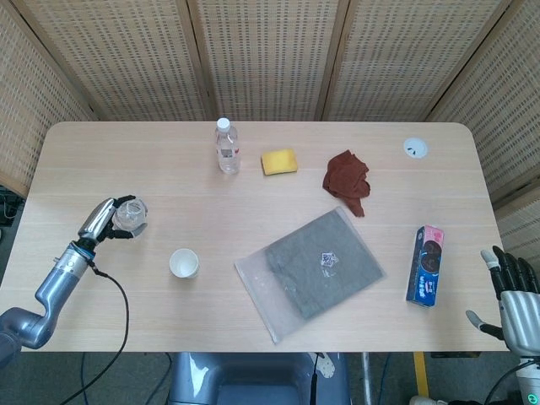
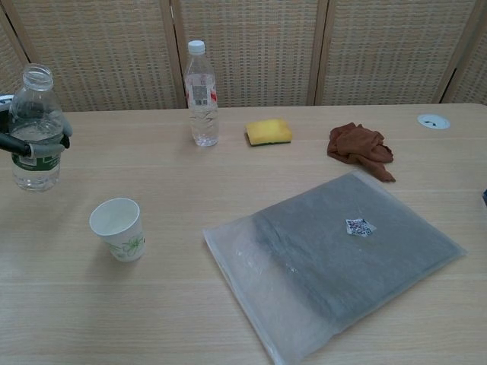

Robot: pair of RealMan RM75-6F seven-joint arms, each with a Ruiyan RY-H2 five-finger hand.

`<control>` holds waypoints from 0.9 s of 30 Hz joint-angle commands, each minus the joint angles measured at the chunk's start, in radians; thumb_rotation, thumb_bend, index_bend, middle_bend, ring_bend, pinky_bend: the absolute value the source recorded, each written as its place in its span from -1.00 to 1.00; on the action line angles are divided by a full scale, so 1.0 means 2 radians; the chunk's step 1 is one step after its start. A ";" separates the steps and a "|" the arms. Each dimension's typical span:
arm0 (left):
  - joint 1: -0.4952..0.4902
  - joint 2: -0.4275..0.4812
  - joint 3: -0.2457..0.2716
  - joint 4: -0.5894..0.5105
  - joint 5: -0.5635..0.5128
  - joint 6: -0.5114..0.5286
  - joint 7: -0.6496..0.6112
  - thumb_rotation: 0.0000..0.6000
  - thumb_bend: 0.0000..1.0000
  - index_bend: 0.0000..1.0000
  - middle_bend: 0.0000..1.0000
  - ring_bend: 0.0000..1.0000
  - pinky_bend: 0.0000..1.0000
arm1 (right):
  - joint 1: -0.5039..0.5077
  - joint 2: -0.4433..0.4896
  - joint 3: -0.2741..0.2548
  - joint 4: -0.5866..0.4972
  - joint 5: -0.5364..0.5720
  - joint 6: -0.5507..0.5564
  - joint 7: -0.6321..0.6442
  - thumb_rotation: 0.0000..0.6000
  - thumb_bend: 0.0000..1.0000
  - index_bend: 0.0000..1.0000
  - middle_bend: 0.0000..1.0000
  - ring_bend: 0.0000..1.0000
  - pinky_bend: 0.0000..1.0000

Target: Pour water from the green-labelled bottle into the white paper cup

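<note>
The left hand [image 1: 103, 221] gripped the green-labelled bottle [image 2: 33, 129] near the left edge of the table [image 1: 253, 194], its fingers [image 2: 46, 144] wrapped around the label band; the bottle stood upright with no cap on its open neck, and whether its base touched the table could not be told. The white paper cup [image 2: 118, 229] stood upright on the table, nearer the robot and to the right of the bottle, well apart from it. The right hand [image 1: 513, 295] hung beyond the table's near right corner, holding nothing, with its fingers spread apart. At the far side of the table stood a second, capped water bottle [image 2: 201, 94] with a yellow sponge [image 2: 268, 131] near it and a crumpled brown cloth [image 2: 359, 148] further right. A grey packet in a clear bag [image 2: 335, 258] lay flat at mid-table, and a blue biscuit pack [image 1: 425, 265] lay towards the right edge.
</note>
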 commanded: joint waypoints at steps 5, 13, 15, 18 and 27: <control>0.005 0.051 0.015 -0.061 0.011 0.019 0.138 1.00 0.18 0.19 0.05 -0.29 -0.13 | -0.001 0.001 -0.001 -0.001 -0.002 0.002 0.000 1.00 -1.00 -1.00 -1.00 -1.00 -1.00; 0.007 0.078 0.030 -0.110 0.013 0.011 0.256 1.00 0.18 0.20 0.05 -0.29 -0.12 | -0.003 0.002 -0.002 -0.002 -0.005 0.006 0.004 1.00 -1.00 -1.00 -1.00 -1.00 -1.00; 0.007 0.082 0.032 -0.119 0.012 0.009 0.280 1.00 0.18 0.20 0.05 -0.29 -0.12 | -0.003 0.003 -0.002 -0.002 -0.006 0.008 0.005 1.00 -1.00 -1.00 -1.00 -1.00 -1.00; 0.006 0.087 0.035 -0.132 0.009 0.002 0.311 1.00 0.18 0.20 0.05 -0.29 -0.12 | -0.004 0.004 -0.002 -0.003 -0.007 0.010 0.005 1.00 -1.00 -1.00 -1.00 -1.00 -1.00; 0.003 0.081 0.042 -0.144 -0.001 -0.021 0.370 1.00 0.18 0.21 0.05 -0.29 -0.12 | -0.006 0.005 -0.002 -0.003 -0.010 0.015 0.006 1.00 -1.00 -1.00 -1.00 -1.00 -1.00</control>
